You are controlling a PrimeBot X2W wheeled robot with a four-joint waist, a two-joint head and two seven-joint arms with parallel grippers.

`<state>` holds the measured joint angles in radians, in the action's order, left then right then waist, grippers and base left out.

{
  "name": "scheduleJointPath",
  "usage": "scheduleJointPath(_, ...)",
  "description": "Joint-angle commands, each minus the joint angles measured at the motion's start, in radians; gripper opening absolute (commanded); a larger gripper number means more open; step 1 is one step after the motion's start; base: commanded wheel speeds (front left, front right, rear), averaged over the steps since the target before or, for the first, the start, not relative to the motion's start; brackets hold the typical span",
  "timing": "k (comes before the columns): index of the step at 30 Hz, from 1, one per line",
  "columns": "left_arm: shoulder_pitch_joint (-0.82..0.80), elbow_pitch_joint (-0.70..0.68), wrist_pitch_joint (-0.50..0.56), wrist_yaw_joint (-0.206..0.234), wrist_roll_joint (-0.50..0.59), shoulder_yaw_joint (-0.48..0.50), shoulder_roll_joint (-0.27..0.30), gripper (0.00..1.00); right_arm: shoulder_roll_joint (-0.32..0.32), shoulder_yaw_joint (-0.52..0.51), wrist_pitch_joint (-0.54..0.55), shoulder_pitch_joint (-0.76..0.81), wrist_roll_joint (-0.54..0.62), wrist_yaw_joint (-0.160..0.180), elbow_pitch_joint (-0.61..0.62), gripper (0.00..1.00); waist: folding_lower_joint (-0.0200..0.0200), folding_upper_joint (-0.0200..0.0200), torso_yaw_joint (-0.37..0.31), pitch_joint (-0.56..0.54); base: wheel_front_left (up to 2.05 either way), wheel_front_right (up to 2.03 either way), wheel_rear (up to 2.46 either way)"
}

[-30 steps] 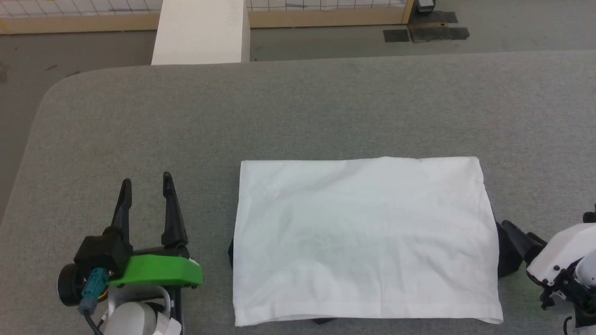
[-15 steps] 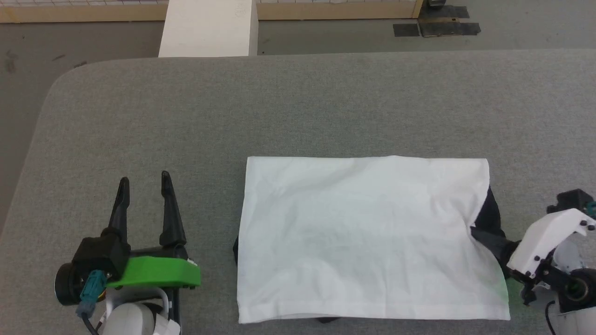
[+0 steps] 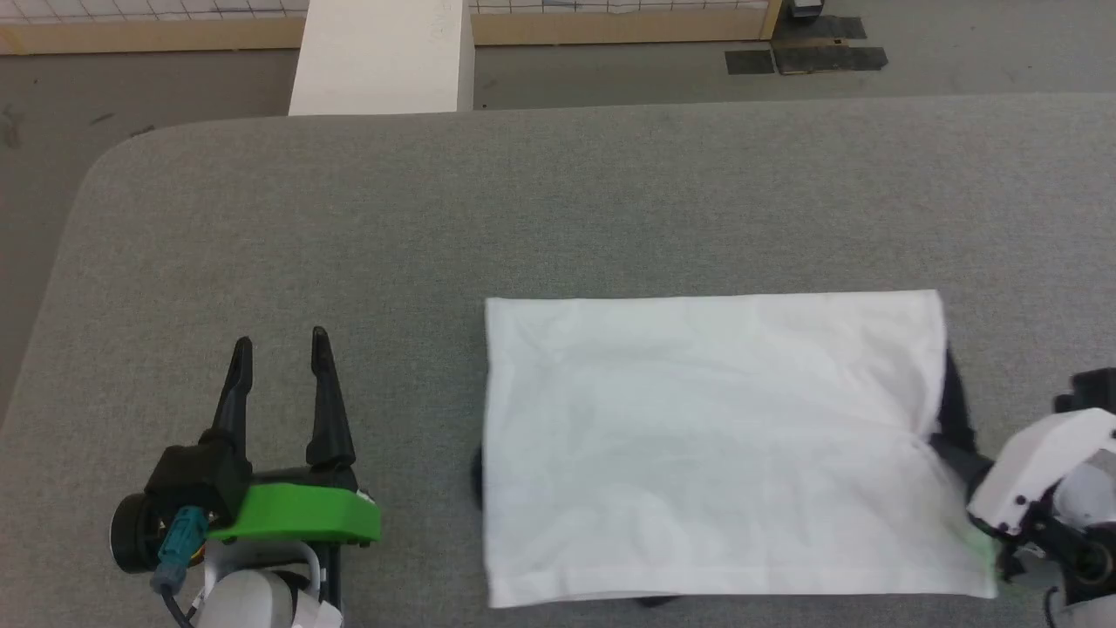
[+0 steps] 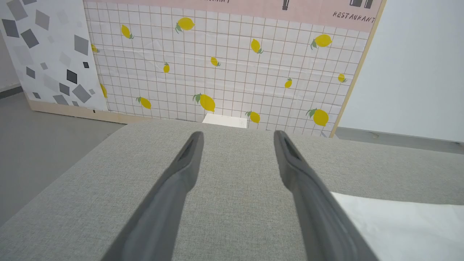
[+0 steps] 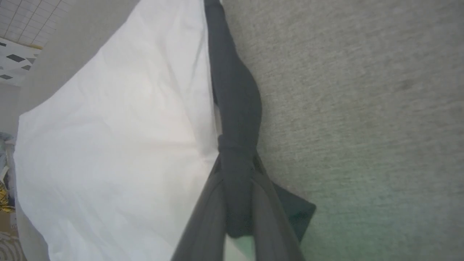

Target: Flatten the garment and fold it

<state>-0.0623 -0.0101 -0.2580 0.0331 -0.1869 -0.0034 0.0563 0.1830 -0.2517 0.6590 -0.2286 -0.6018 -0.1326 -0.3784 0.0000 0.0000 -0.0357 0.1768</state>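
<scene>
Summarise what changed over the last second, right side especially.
The right hand closed on the black sleeve at the right edge of the folded white soft-fabric T-shirt and tugged it slightly rightward across the grey fabric-covered table. The left hand stays open and parked beside the shirt.

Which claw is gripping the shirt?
The right claw, shut on the black sleeve of the shirt; the left claw is open over the table, off the shirt.

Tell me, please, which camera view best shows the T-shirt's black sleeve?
The right wrist view: the black sleeve runs along the white T-shirt body, bunched between the right gripper's shut fingers. In the head view it is a blurred dark strip at the T-shirt's right edge; the left wrist view catches a white T-shirt corner.
</scene>
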Motion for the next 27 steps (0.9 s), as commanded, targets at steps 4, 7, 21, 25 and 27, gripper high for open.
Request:
scheduleJointPath(4,0.005,0.006,-0.004,-0.009,0.012,0.003,-0.005,1.00,0.031,-0.092,-0.073,0.012,0.107,0.002,-0.008,0.00,0.0000,0.0000,-0.004,-0.005,0.00,0.00,0.00)
scheduleJointPath(7,0.004,0.011,-0.004,-0.010,0.013,-0.001,-0.006,1.00,0.039,-0.143,-0.103,0.015,0.195,0.002,0.005,0.00,0.0000,0.0000,-0.005,-0.008,0.00,0.00,0.00)
scheduleJointPath(21,0.002,0.022,-0.004,-0.014,0.024,-0.019,-0.006,1.00,-0.080,0.084,0.156,0.161,0.239,0.002,0.578,0.00,0.0000,0.0000,-0.003,-0.024,0.00,0.00,0.00)
scheduleJointPath(25,-0.008,0.023,-0.004,-0.013,0.033,-0.026,-0.006,1.00,-0.085,0.247,0.221,0.154,0.263,0.002,0.688,0.00,0.0000,0.0000,0.004,-0.016,0.00,0.00,0.00)
scheduleJointPath(27,-0.015,0.022,-0.004,-0.012,0.032,-0.031,-0.006,1.00,-0.081,0.327,0.241,0.126,0.271,0.002,0.688,0.00,0.0000,0.0000,0.011,-0.008,0.00,0.00,0.00)
